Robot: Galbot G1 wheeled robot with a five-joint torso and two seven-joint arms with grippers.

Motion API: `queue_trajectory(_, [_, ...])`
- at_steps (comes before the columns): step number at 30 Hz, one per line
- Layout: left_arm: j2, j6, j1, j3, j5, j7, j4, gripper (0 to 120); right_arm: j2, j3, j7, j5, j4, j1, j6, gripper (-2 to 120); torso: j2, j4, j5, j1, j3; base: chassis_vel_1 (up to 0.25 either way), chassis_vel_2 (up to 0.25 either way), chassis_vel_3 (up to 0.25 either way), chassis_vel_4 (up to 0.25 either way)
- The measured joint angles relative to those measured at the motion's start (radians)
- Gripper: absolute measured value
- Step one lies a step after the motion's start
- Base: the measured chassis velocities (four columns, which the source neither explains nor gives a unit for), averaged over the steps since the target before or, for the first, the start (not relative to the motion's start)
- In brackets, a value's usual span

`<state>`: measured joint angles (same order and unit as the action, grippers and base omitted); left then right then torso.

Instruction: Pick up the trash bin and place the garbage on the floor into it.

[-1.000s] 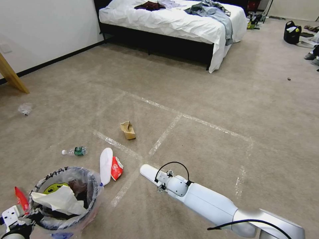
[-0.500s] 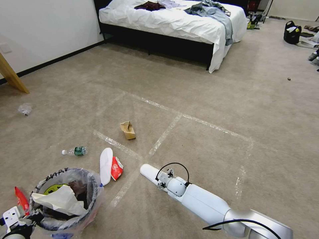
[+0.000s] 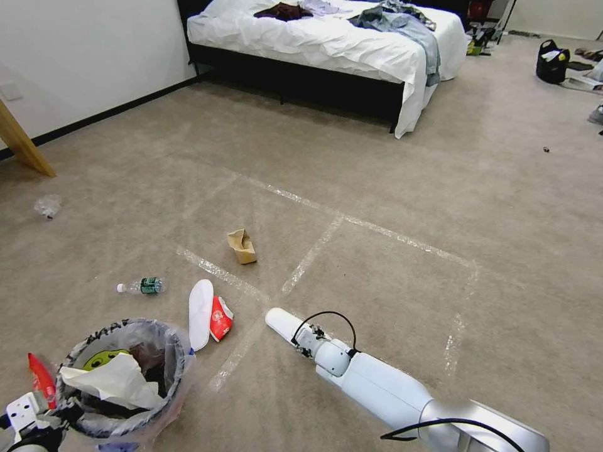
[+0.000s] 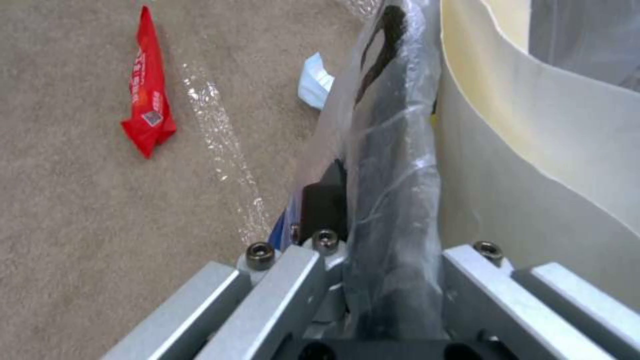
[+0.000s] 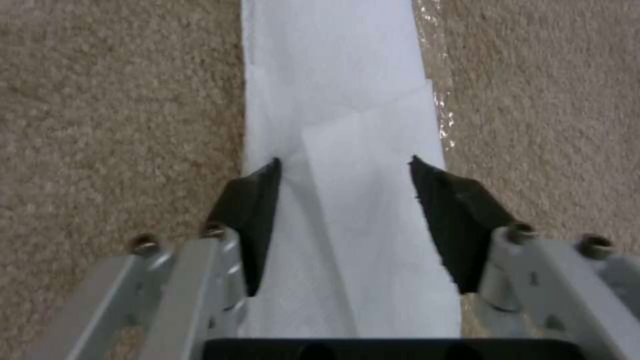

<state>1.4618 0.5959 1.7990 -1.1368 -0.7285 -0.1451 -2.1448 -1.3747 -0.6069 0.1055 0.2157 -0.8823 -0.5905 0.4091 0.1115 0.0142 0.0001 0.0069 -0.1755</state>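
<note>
Our left gripper [image 4: 390,280] sits low at our left side, its wrist near the floor, and its two metal fingers [image 4: 280,280] are clamped on the rim of the trash bin [image 3: 169,367], one outside the wall and one inside. Our right arm [image 3: 389,392] reaches forward and down across the carpet, wrist bent toward the floor. Our right gripper [image 5: 347,200] has its dark pads [image 5: 257,220] about half open, closing in on the edges of a white slipper sole [image 5: 333,100].
</note>
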Motion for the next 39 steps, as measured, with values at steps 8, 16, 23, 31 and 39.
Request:
queue_trajectory(8, [0.004, -0.004, 0.004, 0.002, 0.007, 0.004, 0.0, 1, 0.001, 0.01, -0.001, -0.014, 0.01, -0.012, -0.01, 19, 0.0, 0.0, 0.0, 0.0, 0.0, 0.0, 0.0, 0.0, 0.0])
queue_trajectory(16, [0.009, -0.012, 0.01, 0.006, 0.02, 0.013, 0.002, 1, -0.005, 0.02, -0.003, -0.021, 0.033, -0.015, -0.016, 6, 0.0, 0.0, 0.0, 0.0, 0.0, 0.0, 0.0, 0.0, 0.0])
queue_trajectory(23, [0.012, -0.024, 0.013, 0.008, 0.034, 0.019, 0.009, 1, -0.005, 0.028, 0.002, -0.023, 0.037, -0.022, -0.024, 0, 0.0, 0.0, 0.0, 0.0, 0.0, 0.0, 0.0, 0.0, 0.0])
queue_trajectory(31, [0.017, -0.031, 0.016, 0.014, 0.046, 0.023, 0.009, 1, 0.015, 0.035, 0.033, 0.009, -0.013, -0.033, -0.023, 0, 0.0, 0.0003, -0.0003, 0.0, 0.0, 0.0, 0.0, 0.0, 0.0])
queue_trajectory(39, [0.014, -0.03, 0.019, 0.012, 0.049, 0.022, 0.003, 1, 0.041, 0.065, 0.07, 0.06, -0.104, -0.042, -0.019, 0, 0.0, 0.0001, -0.0001, 0.0, 0.0, 0.0, 0.0, 0.0, 0.0])
